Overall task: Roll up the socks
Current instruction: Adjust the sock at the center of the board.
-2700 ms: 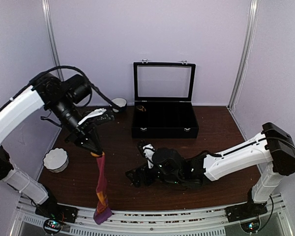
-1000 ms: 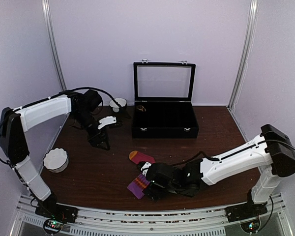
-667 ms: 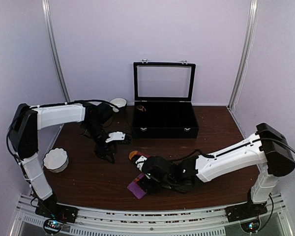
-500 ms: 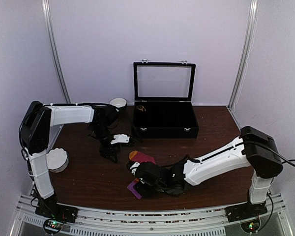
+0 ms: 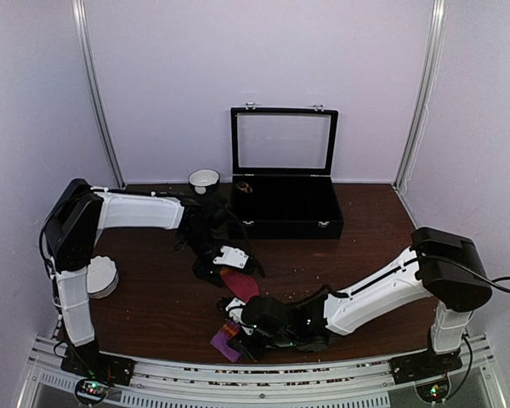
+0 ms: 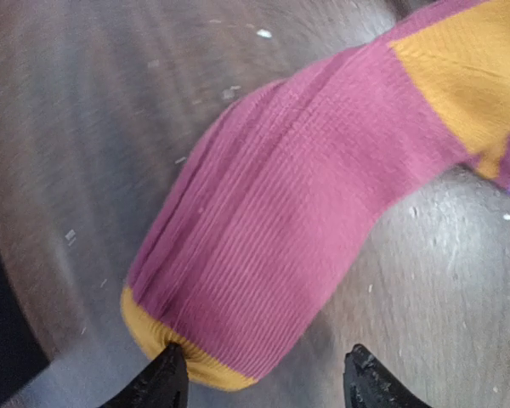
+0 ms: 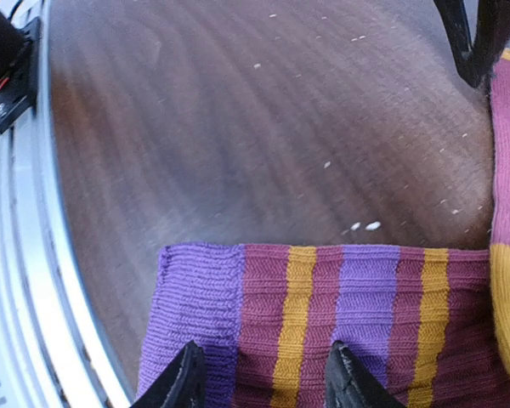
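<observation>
Dark wood table (image 5: 153,297), flecked with pale specks, is carrying a magenta sock (image 5: 240,285) lying flat near the front middle, its purple-orange striped cuff toward the near edge. A black case (image 5: 285,219) with its glass lid up is sitting at the back, a small white cup (image 5: 204,179) just left of it; a scalloped white bowl (image 5: 106,276) is sitting at the left edge.
</observation>
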Controlling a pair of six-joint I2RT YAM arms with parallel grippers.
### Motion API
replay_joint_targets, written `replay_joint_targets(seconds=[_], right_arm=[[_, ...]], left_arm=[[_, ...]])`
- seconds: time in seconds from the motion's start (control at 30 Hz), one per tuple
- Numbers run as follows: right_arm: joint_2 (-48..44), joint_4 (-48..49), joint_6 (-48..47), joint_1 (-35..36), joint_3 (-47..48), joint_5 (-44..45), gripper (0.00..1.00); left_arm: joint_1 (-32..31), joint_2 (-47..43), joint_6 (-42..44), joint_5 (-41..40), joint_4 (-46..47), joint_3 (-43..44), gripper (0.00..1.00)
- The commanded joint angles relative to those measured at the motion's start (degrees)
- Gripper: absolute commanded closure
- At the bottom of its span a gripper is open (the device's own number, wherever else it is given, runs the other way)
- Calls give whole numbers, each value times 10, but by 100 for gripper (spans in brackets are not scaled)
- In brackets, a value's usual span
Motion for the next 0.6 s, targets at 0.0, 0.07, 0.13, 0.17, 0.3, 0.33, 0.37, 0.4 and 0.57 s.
replay_joint_targets(seconds=[0.0,0.07,0.13,0.17,0.3,0.33,0.37,0.4,0.57], right_arm=[[-9,-5,21,8,-51,-59,53],[-16,-4,20,7,-63,-60,53],[-23,-5,20,7,-75,-58,54],[-27,-4,20,8,-81,-57,54],[-31,0,22,8,-93,-60,55],[-32,0,21,8,-96,-61,55],[-33,0,21,7,-98,-61,56],[-34,0,21,8,-99,-61,56],[-36,-5,18,7,-104,-60,58]], left_arm=[[-5,16,33,-47,26,-16,36],[-5,16,42,-63,28,-26,37],[-6,16,50,-81,34,-37,38],[-6,16,50,-91,42,-43,39],[-6,15,12,-106,91,-39,62],[-7,16,-4,-96,94,-31,65],[-7,16,-21,-82,94,-23,66],[-8,17,-26,-65,90,-16,66],[-27,41,-27,-29,30,17,66]])
